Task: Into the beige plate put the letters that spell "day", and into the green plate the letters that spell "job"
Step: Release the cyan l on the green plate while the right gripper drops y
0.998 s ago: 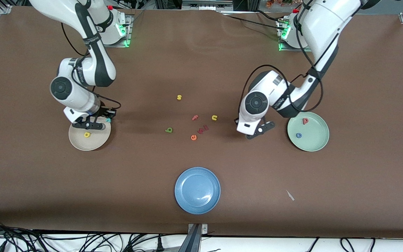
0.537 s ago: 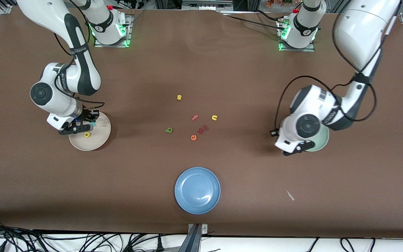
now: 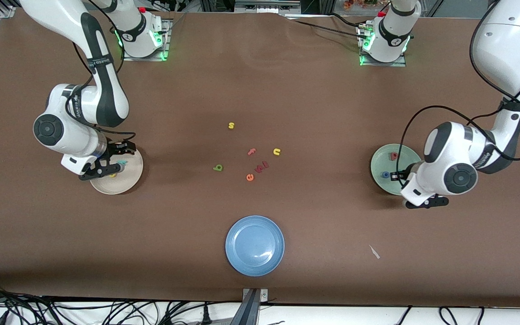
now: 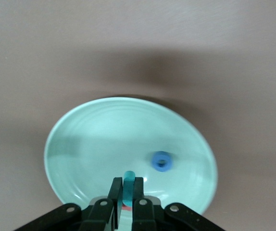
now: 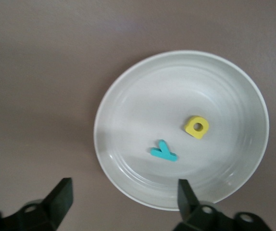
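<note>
The beige plate (image 3: pixel 130 179) (image 5: pixel 143 101) holds a teal Y (image 3: pixel 122 162) (image 5: pixel 164 152) and a yellow looped letter (image 5: pixel 196 127). My right gripper (image 3: pixel 109 163) (image 5: pixel 123 198) hangs open over this plate's rim with nothing between its fingers. The green plate (image 3: pixel 377 163) (image 4: pixel 90 139) holds a blue ring "o" (image 3: pixel 385 174) (image 4: pixel 162 161) and a pink-red letter (image 3: pixel 394 156). Over that plate's edge my left gripper (image 3: pixel 424 202) (image 4: pixel 127 186) is shut on a teal letter (image 4: pixel 129 179). A green looped letter (image 3: pixel 217 168) lies on the table's middle.
Loose letters lie mid-table: a yellow "s" (image 3: pixel 231 125), a pink "f" (image 3: pixel 252 151), a yellow "u" (image 3: pixel 276 151), an orange "e" (image 3: pixel 250 177) and red pieces (image 3: pixel 262 166). A blue plate (image 3: pixel 254 245) sits nearer to the front camera.
My right gripper opened and the teal Y now lies in the beige plate. The left arm swung from mid-table to the green plate with the teal letter.
</note>
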